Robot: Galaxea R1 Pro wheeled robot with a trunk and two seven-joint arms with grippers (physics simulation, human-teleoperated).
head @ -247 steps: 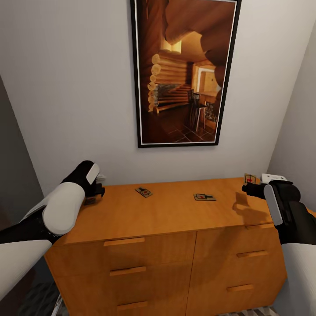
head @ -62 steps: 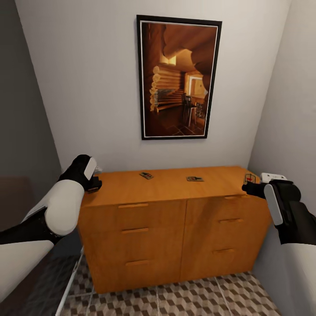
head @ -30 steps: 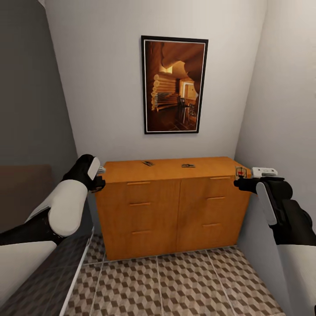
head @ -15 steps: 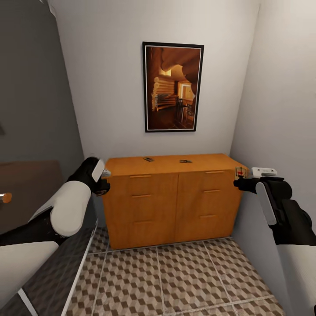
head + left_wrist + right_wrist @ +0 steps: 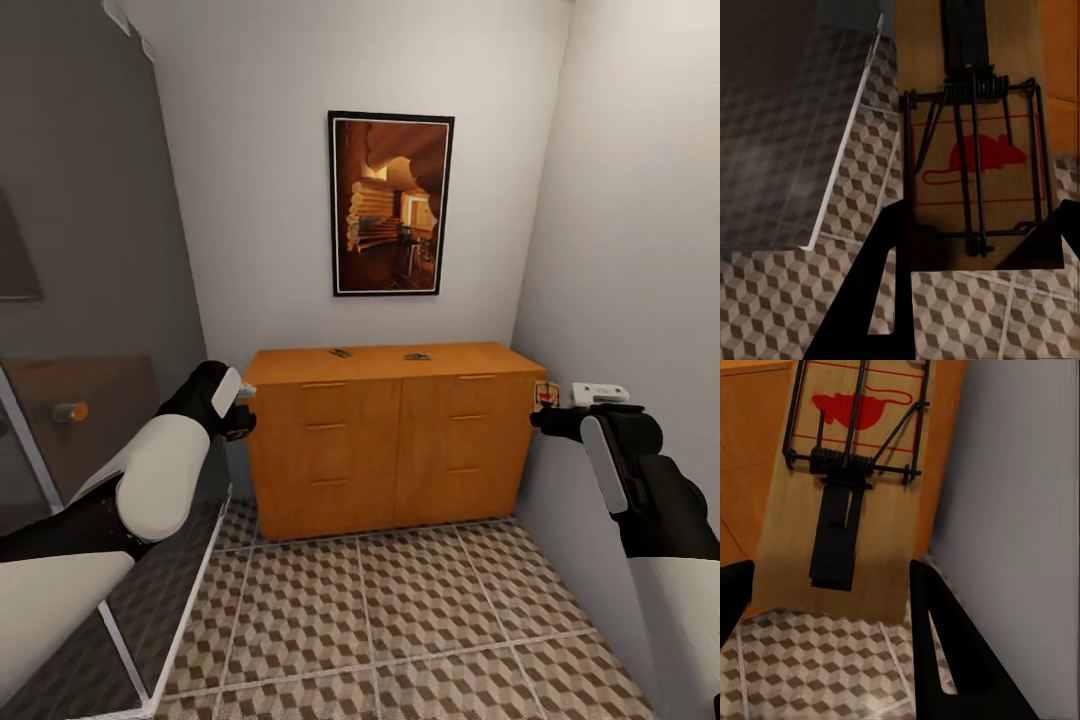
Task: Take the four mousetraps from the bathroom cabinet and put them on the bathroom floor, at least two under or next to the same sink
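two mousetraps [image 5: 341,352] on cabinet [image 5: 390,440] – picture [image 5: 390,205] above

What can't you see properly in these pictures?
- Two mousetraps on the cabinet, one at and another at: too small in the head view to show their springs or marks.
- Left claw: its mousetrap is barely visible in the head view, tucked behind the wrist.
- Right claw's mousetrap: its far end is cut off by the right wrist view's edge.
- Bathroom floor: its left part is hidden by the left arm.
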